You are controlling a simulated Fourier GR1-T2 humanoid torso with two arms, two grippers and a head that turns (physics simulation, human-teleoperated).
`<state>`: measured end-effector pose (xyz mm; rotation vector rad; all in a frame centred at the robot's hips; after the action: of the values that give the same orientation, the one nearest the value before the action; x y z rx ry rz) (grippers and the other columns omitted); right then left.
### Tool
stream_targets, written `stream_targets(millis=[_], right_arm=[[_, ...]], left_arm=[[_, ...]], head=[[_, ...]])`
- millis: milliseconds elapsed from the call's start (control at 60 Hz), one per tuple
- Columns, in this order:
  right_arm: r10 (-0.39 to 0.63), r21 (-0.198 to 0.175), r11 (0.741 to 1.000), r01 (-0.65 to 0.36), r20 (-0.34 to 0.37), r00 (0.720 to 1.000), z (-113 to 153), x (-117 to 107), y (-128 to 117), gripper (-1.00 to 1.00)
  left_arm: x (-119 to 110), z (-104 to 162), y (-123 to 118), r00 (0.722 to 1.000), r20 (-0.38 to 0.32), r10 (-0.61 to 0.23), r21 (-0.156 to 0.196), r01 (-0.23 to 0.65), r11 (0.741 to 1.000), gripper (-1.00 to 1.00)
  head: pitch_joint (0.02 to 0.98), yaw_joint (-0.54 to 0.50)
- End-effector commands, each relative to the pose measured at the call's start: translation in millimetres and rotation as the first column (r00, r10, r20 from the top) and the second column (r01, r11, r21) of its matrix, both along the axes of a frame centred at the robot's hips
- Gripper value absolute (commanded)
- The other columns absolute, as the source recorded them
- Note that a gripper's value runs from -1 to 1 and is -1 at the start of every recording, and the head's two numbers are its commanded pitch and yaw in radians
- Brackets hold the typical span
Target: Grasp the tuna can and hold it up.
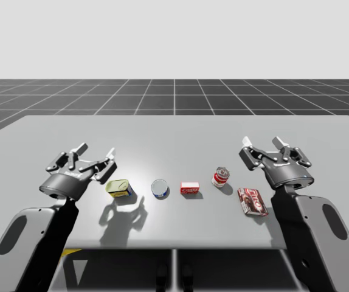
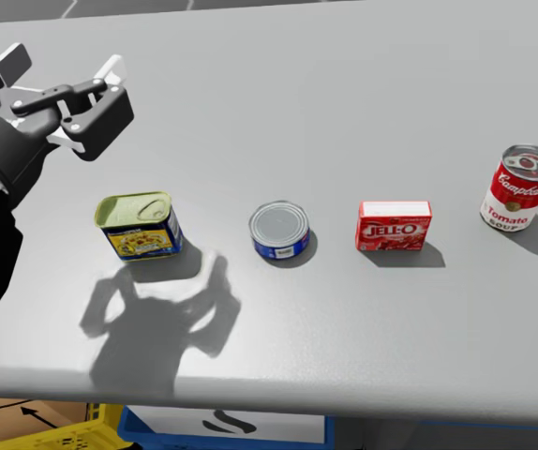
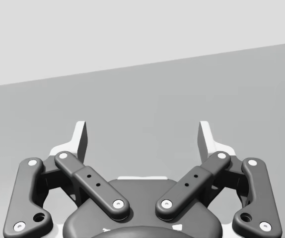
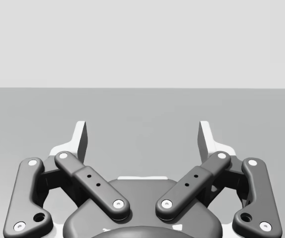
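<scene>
The tuna can [image 2: 280,230] is a low round tin with a plain silver lid and a blue band of label around its side. The print on the label is too small to make out. It stands upright on the grey table [image 2: 363,103], near the front edge and a little left of the middle, apart from everything else.

It is one of a row of things. To its left stands a squarish tin [image 2: 138,225] with a yellow-green top and a blue and yellow label. To its right lies a small red box [image 2: 394,226] with white lettering. Further right stands a taller red and white can [image 2: 520,187]. A flat dark red box [image 1: 252,201] lies nearer the front edge, at the right end.

My left gripper [image 1: 95,155] hangs above the table, to the far left of the squarish tin, fingers spread wide around bare air. My right gripper [image 1: 262,145] hangs beyond the dark red box, likewise spread wide.
</scene>
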<state>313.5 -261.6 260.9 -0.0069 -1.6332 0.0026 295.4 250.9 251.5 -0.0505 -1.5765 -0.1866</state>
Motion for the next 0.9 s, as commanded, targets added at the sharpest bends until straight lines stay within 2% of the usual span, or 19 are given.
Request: stream_targets(millis=[17,117,200,217,350,417,533,583,600,733,900], right_arm=[[-0.005,-0.003,1.000,0.005,-0.004,1.000,-1,0,0,-1.00],[-0.016,-0.017,1.000,0.016,0.001,1.000,-2,0,1,-1.00],[-0.016,-0.019,1.000,0.016,0.002,1.000,-2,0,1,-1.00],[-0.016,-0.020,1.000,0.016,0.003,1.000,-2,1,0,-1.00],[-0.015,-0.018,1.000,0.015,0.004,1.000,-2,1,0,-1.00],[-0.017,-0.017,1.000,0.017,0.006,1.000,-2,1,-1,-1.00],[-0.021,-0.015,1.000,0.021,0.008,1.000,-1,1,-1,-1.00],[-0.023,-0.015,1.000,0.023,0.009,1.000,-1,1,-2,-1.00],[-0.024,-0.014,1.000,0.024,0.009,1.000,-1,1,-2,-1.00],[-0.026,-0.011,1.000,0.027,0.009,1.000,-1,0,-2,-1.00],[-0.026,-0.012,1.000,0.026,0.008,1.000,-2,0,-3,-1.00]], left_arm=[[-19,10,-20,0.998,0.012,-0.061,-0.011,0.061,0.998,-1.00],[-46,21,-34,0.991,-0.025,-0.132,-0.027,0.132,0.991,-1.00],[-61,25,-40,0.986,-0.037,-0.165,-0.014,0.165,0.986,-1.00],[-74,26,-43,0.974,-0.073,-0.217,-0.036,0.214,0.976,-1.00],[-98,17,-53,0.947,-0.121,-0.297,-0.045,0.293,0.955,-1.00],[-108,6,-57,0.940,-0.145,-0.308,-0.030,0.307,0.951,-1.00],[-118,-14,-61,0.927,-0.193,-0.323,-0.052,0.319,0.946,-1.00],[-122,-22,-62,0.918,-0.217,-0.331,-0.055,0.327,0.943,-1.00],[-124,-28,-64,0.912,-0.232,-0.339,-0.068,0.332,0.941,-1.00],[-129,-52,-75,0.887,-0.290,-0.360,-0.093,0.348,0.933,-1.00],[-122,-73,-83,0.882,-0.312,-0.352,-0.090,0.341,0.936,-1.00]], head=[[0.878,0.13],[0.877,0.13],[0.876,0.13],[0.874,0.13],[0.870,0.13],[0.867,0.13],[0.863,0.13],[0.860,0.13],[0.859,0.13],[0.857,0.13],[0.857,0.13]])
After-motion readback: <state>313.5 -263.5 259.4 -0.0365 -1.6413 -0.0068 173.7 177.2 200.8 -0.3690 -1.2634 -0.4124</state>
